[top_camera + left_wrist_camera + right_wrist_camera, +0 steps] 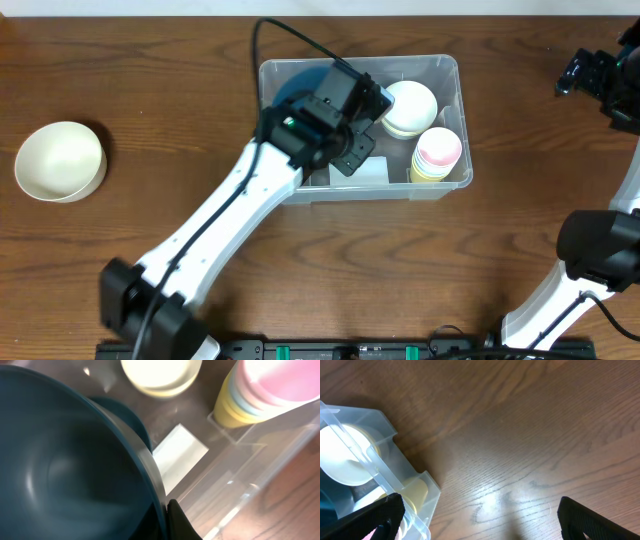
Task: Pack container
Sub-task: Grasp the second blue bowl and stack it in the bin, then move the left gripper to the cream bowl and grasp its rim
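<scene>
Clear plastic, thin and slick: the container (430,188) sits on the table (150,60), with a lone cream bowl (60,160) well to its left. I'd judge it light but flexy and weighted at its right end by the stacked cups (437,152), so take it by the rimmed edge. The left gripper (362,112) is above it, jaws pinching a blue bowl (65,470) at the rim, one finger hidden. Far to its right, the right gripper (480,530) has its jaws spread, empty. The left arm masks the container's left half.
</scene>
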You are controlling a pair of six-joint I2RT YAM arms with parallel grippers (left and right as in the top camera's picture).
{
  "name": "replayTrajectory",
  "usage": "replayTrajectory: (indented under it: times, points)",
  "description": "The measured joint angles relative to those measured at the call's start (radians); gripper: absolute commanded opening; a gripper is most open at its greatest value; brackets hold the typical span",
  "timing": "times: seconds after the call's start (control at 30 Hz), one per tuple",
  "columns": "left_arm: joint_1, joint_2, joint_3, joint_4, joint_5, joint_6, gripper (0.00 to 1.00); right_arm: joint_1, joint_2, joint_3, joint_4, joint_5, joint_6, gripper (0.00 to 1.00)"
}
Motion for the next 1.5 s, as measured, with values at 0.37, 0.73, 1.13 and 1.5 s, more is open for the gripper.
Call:
replayTrajectory:
  times: [0.37, 0.73, 1.13, 1.5]
  points:
    - [0.0, 0.133, 0.0, 0.044, -0.027, 0.053, 0.06, 0.0, 0.0, 0.0, 0.0, 0.0, 0.0, 0.99]
    - [0.006, 0.133, 0.0, 0.074, -0.07, 0.078, 0.35, 0.0, 0.0, 0.0, 0.0, 0.0, 0.0, 0.99]
    - [0.013, 0.132, 0.0, 0.073, -0.08, 0.064, 0.38, 0.0, 0.0, 0.0, 0.0, 0.0, 0.0, 0.99]
    - [0.312, -0.195, 0.005, 0.069, -0.111, -0.146, 0.37, 0.0, 0.0, 0.0, 0.0, 0.0, 0.0, 0.99]
